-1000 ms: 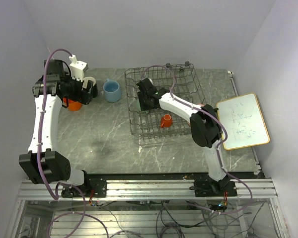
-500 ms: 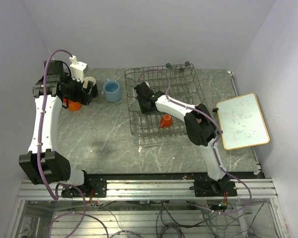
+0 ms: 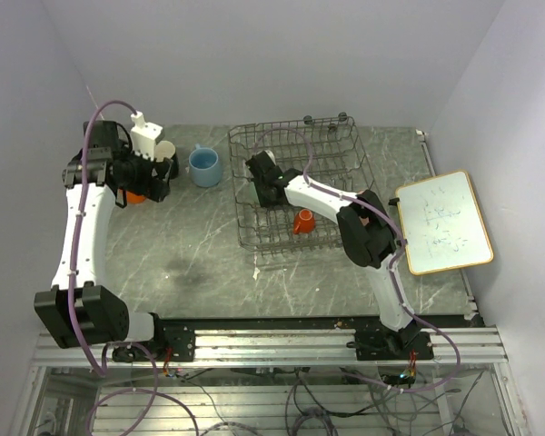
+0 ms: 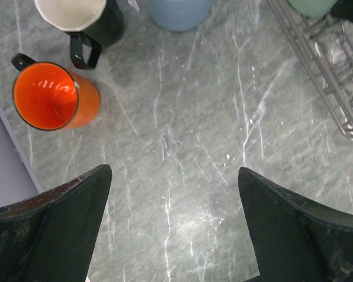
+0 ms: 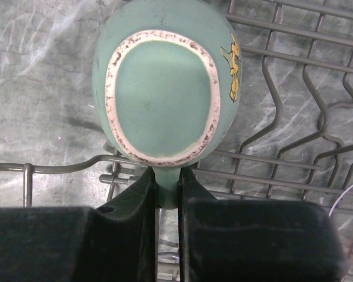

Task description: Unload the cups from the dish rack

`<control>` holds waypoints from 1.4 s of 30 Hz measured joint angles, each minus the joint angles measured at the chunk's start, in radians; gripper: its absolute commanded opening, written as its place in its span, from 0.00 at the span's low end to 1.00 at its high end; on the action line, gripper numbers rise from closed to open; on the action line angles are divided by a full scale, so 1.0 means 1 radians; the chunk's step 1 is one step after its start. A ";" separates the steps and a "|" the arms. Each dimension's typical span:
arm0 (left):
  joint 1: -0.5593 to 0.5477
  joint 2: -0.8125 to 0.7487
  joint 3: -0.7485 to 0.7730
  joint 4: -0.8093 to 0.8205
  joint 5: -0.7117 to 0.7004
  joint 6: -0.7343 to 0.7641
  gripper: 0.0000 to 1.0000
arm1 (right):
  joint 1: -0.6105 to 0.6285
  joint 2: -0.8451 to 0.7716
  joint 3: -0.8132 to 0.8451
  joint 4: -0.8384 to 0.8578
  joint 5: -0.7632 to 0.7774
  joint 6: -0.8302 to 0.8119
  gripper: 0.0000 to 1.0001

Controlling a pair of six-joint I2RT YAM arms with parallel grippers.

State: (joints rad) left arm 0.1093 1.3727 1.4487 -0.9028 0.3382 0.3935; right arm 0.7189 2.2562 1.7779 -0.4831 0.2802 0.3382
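The dish rack [image 3: 341, 150] stands at the table's back middle. Inside its left end my right gripper [image 3: 257, 184] is shut on the handle of the pale green cup [image 5: 165, 94]. That cup shows its base to the right wrist view, and my right gripper [image 5: 167, 178] pinches its handle over the rack wires [image 5: 294, 117]. A tiny orange cup [image 3: 302, 221] lies in the rack's near part. Left of the rack on the table stand the light blue mug [image 3: 204, 166], black mug [image 3: 166, 151] and orange mug [image 3: 134, 193]. My left gripper [image 4: 173, 173] hangs open above bare table, near the orange mug [image 4: 50, 97].
A white board with a wooden frame [image 3: 443, 222] lies at the table's right edge. The side wall runs close along the left of the orange mug. The rack's edge [image 4: 317, 64] shows at the right of the left wrist view.
My right gripper moved down inside the rack and closed on the pale green cup's handle. My left arm drew back slightly from the mugs, still open.
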 measured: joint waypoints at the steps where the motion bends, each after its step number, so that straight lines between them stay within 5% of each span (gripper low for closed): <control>1: 0.000 -0.015 -0.027 0.006 0.001 0.010 1.00 | 0.000 -0.002 0.000 0.000 -0.001 0.001 0.00; 16: -0.079 -0.087 -0.224 0.048 0.047 0.149 1.00 | 0.000 -0.158 0.034 -0.008 -0.073 0.040 0.00; 26: -0.091 -0.249 -0.286 0.118 0.196 0.287 1.00 | -0.001 -0.366 -0.092 0.092 -0.433 0.208 0.00; 34: -0.105 -0.396 -0.346 0.182 0.319 0.373 0.97 | 0.016 -0.430 -0.340 0.473 -0.856 0.550 0.00; 42: -0.106 -0.496 -0.390 0.215 0.373 0.427 0.88 | 0.056 -0.418 -0.452 0.942 -1.082 0.963 0.00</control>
State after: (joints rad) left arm 0.0029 0.8768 1.0588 -0.6876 0.7113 0.8204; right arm 0.7746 1.8385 1.3262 0.4591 -0.8021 1.3014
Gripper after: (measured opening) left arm 0.910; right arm 0.095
